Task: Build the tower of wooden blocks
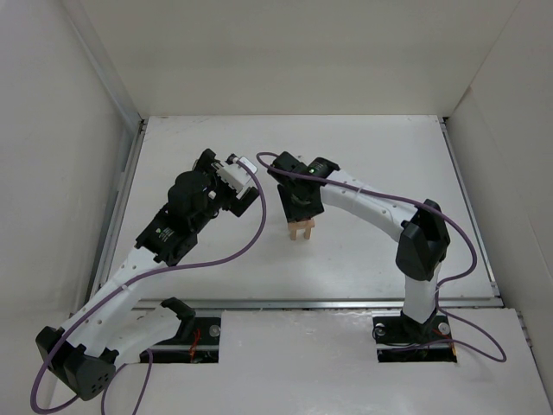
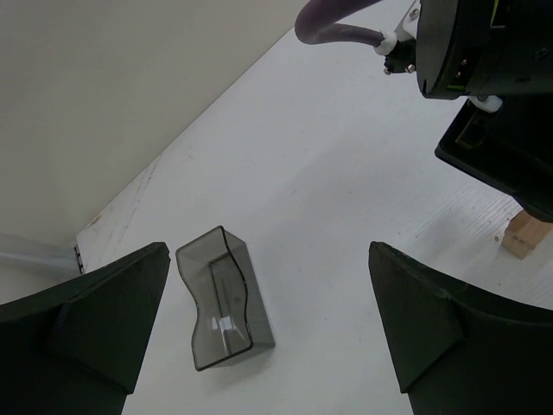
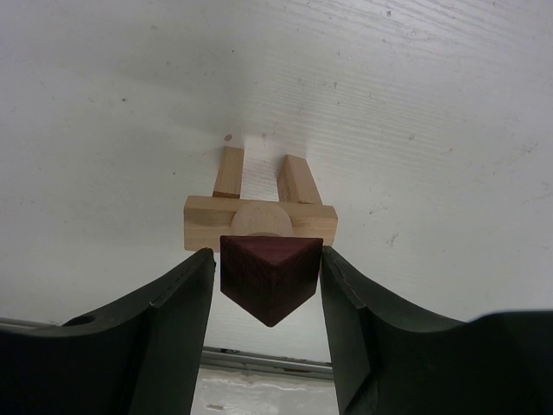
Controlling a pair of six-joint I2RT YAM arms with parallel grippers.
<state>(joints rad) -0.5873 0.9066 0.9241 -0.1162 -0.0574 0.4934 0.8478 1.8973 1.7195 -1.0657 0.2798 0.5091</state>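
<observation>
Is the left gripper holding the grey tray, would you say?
No, the left gripper is wide open, clear of the grey tray below it.

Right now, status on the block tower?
Left gripper open, empty, above grey tray. Right gripper shut on dark red-brown block, directly over plank on two uprights. Block seated or not: cannot tell. Nothing in the way.

Top external looks down from behind the arm bases (at six o'clock). Both wrist views sit close, sharing the wood block tower, at three o'clock in the left's.
</observation>
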